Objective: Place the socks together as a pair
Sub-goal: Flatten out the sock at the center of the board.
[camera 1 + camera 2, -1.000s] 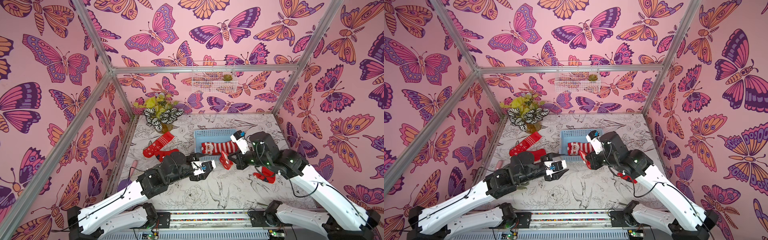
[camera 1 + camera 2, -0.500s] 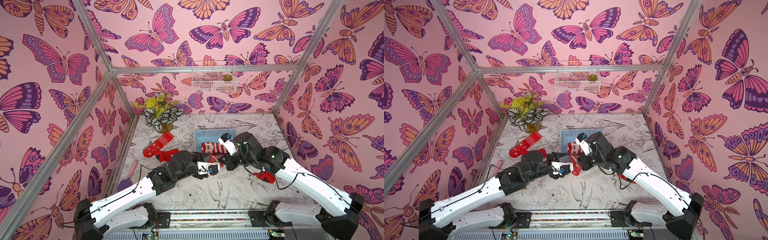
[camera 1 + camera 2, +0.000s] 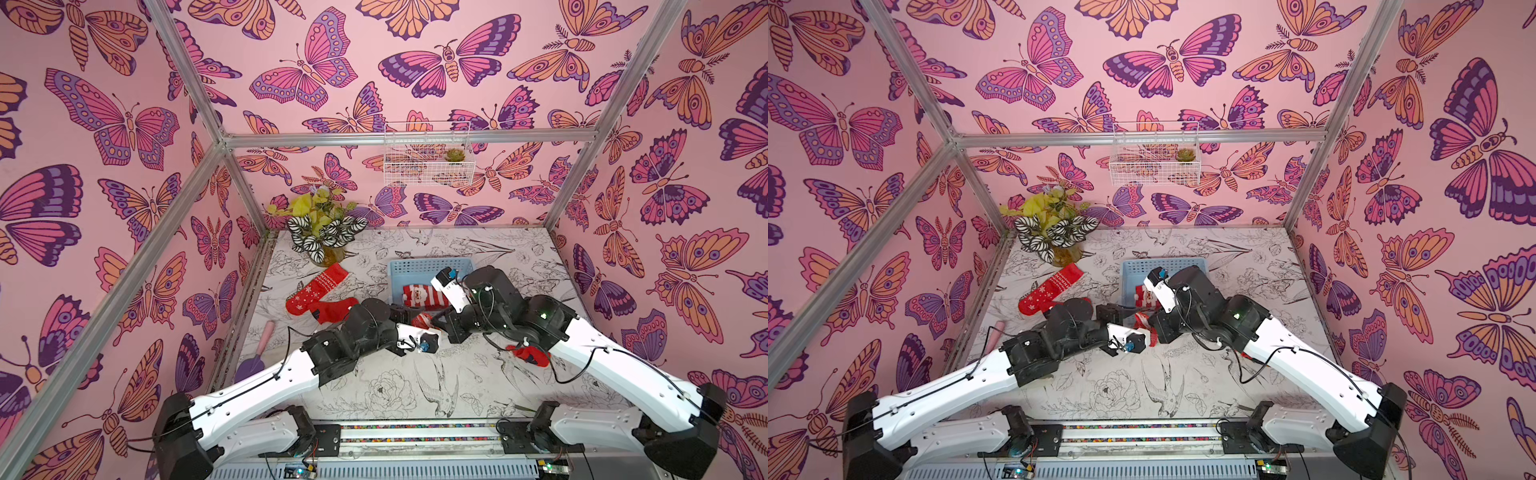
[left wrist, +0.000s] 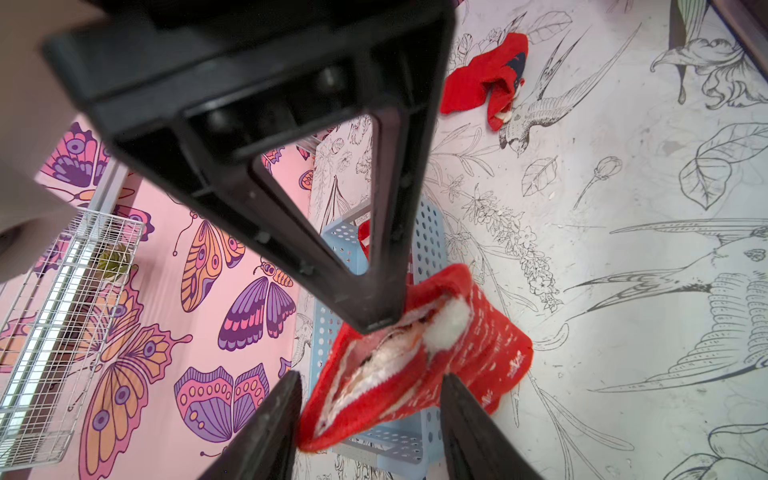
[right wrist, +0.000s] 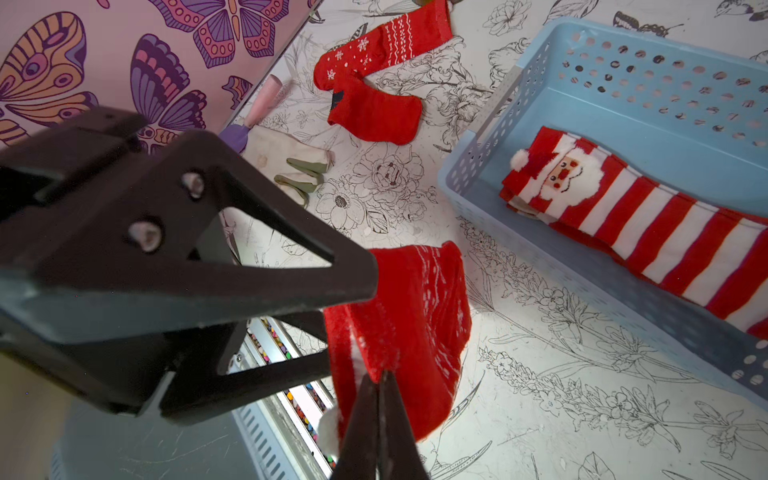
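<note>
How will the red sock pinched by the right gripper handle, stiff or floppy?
Likely floppy: the sock drapes and folds from the right gripper. Probably light, since a pinch on its edge carries it. Fuzzy knit, so unlikely slippery.

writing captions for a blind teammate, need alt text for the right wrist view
The right tool is shut on a red white-patterned sock hanging over the floral table, with the left tool open around it. Beside it, a blue basket holds a Santa-faced striped sock; a snowflake sock, a plain red sock and a cream glove lie farther off.
</note>
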You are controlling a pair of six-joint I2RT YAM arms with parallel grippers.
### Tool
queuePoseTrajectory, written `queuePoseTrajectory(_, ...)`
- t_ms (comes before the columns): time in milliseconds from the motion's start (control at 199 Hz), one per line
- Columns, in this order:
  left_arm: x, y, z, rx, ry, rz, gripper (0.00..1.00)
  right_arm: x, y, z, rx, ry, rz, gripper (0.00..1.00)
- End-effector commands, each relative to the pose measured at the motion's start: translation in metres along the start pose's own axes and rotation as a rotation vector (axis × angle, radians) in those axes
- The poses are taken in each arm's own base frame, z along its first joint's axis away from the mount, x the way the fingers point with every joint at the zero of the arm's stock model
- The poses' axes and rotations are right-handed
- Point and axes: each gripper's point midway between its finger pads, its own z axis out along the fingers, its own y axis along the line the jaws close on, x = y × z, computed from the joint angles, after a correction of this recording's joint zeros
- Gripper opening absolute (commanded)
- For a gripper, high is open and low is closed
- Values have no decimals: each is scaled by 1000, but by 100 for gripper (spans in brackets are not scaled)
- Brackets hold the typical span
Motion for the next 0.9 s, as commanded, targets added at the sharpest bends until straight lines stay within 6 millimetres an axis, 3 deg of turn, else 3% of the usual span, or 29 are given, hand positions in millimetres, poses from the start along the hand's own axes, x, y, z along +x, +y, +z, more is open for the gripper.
queuePoseTrajectory(0, 5, 2, 5, -20, 15, 42, 51, 2, 5, 8, -22, 16, -3, 0)
queuePoseTrajectory(206, 4, 1, 11, -10, 10, 20, 18, -5, -11, 8, 73, -10, 5, 0)
queuePoseTrajectory(281, 7, 0, 12, -9, 23, 13, 0, -8, -14, 4, 91, -33, 3, 0)
queuePoseTrajectory(391, 8, 7, 10, -38, 44, -51, 0, -14, -25, -5, 160, -82, 22, 6)
queuePoseTrajectory(462, 4, 14, 5, -73, 49, -140, 0, -19, -49, -19, 299, -152, 88, 18)
queuePoseTrajectory(532, -2, 20, 2, -110, 57, -257, 0, -23, -79, -47, 474, -261, 185, 33)
queuePoseTrajectory(637, -10, 20, -1, -145, 75, -414, 0, -23, -96, -77, 553, -414, 255, 57)
queuePoseTrajectory(813, -2, 22, -14, -189, 159, -879, 1, -9, -110, -114, 607, -536, 314, 61)
queuePoseTrajectory(898, 0, 15, -17, -150, 210, -1011, 1, 4, -120, -127, 651, -574, 354, 60)
